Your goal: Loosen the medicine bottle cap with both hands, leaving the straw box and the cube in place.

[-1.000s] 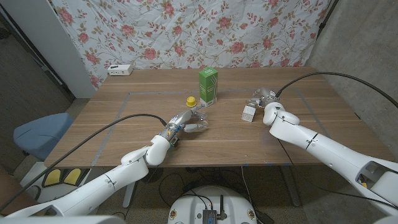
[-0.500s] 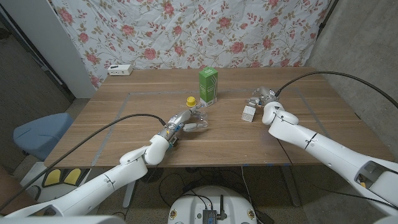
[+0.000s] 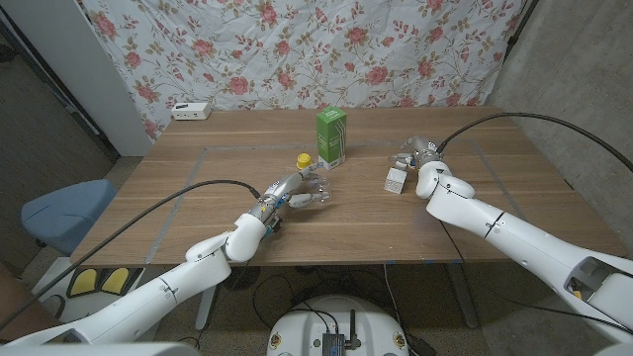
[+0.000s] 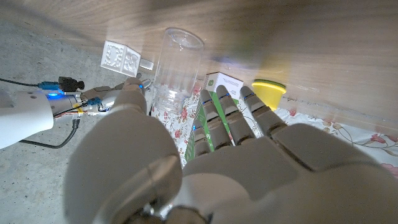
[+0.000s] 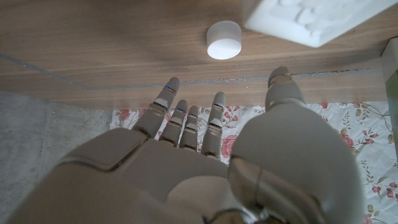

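A clear medicine bottle (image 3: 318,180) (image 4: 177,68) stands at mid-table, just in front of the green straw box (image 3: 330,136) (image 4: 214,102). My left hand (image 3: 294,196) (image 4: 205,162) reaches up to it with thumb and fingers apart. The bottle shows between them, and I cannot tell whether they touch it. Its neck shows clear of my fingers. The white cube (image 3: 396,179) (image 5: 305,18) sits to the right. My right hand (image 3: 422,156) (image 5: 205,155) is just behind the cube, fingers straight and empty. A small white round cap (image 5: 224,40) lies on the wood ahead of it.
A small yellow object (image 3: 305,160) (image 4: 268,93) sits left of the straw box. A white power strip (image 3: 192,110) lies at the table's far left edge. The wooden table (image 3: 396,232) has tape lines on it. A blue chair (image 3: 64,213) stands off its left side.
My left hand has risen slightly. My right hand has barely moved.
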